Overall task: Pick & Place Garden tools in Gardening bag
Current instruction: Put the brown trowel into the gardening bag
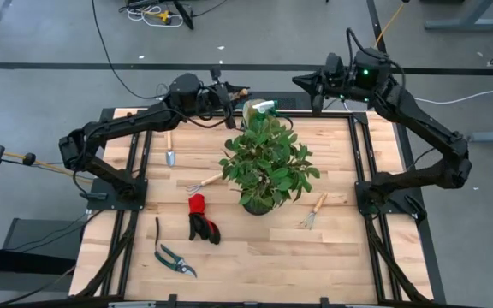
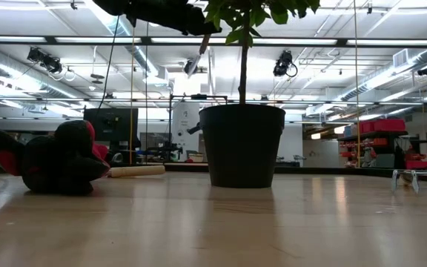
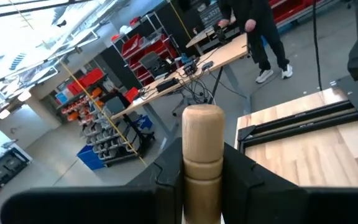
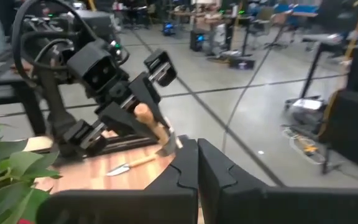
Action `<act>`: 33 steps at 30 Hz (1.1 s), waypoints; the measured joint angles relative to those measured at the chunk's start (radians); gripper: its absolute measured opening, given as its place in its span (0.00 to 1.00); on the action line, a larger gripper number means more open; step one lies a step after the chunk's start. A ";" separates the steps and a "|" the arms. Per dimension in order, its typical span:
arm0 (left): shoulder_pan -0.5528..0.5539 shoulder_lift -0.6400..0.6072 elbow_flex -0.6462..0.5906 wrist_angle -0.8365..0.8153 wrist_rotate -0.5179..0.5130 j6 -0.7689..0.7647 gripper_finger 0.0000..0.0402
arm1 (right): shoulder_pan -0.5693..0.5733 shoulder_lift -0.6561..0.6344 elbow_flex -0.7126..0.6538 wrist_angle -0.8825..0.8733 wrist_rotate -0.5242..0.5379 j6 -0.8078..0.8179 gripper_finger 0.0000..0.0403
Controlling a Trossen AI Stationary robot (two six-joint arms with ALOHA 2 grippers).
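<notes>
Garden tools are mostly still on the table; one is held. Left gripper (image 3: 201,180) is clamped on a wooden-handled tool (image 3: 202,155), fingers (image 3: 244,180) pressing either side of the round handle, raised over the table's far edge. In the right wrist view that same tool's handle sticks out between the left jaws, metal end pointing down. Right gripper (image 4: 196,168) has jaws fully closed w/ nothing between them, up at the far right corner, facing the left arm.

Just beside the left gripper, in the high view, sits the gardening bag (image 1: 259,109), a tan shape at the far edge, partly hidden behind the foliage of the potted plant (image 1: 265,162); something green shows at its top, can't tell what.

On the table (image 1: 332,248):
- trowel (image 1: 169,151), far left, flat
- hand rake (image 1: 205,182), just left of the plant, head toward the left
- 2nd hand rake (image 1: 312,212), right of the pot
- red-and-black gloves (image 1: 200,218), near-left of the pot, bunched together
- pruning shears (image 1: 172,255), near the front left, close to the gloves

Low view: gloves at left, dark pot centre, rake tines at far right.
</notes>
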 joint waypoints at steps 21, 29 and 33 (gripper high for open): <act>0.158 0.001 0.000 -0.003 0.200 -0.313 0.18 | 0.085 -0.102 0.000 -0.018 -0.046 -0.037 0.00; 0.179 0.071 0.002 -0.015 0.259 -0.303 0.18 | 0.086 -0.076 0.001 -0.060 0.015 -0.019 0.00; 0.172 0.126 0.002 0.003 0.259 -0.229 0.18 | 0.085 -0.070 0.000 -0.065 0.086 -0.020 0.00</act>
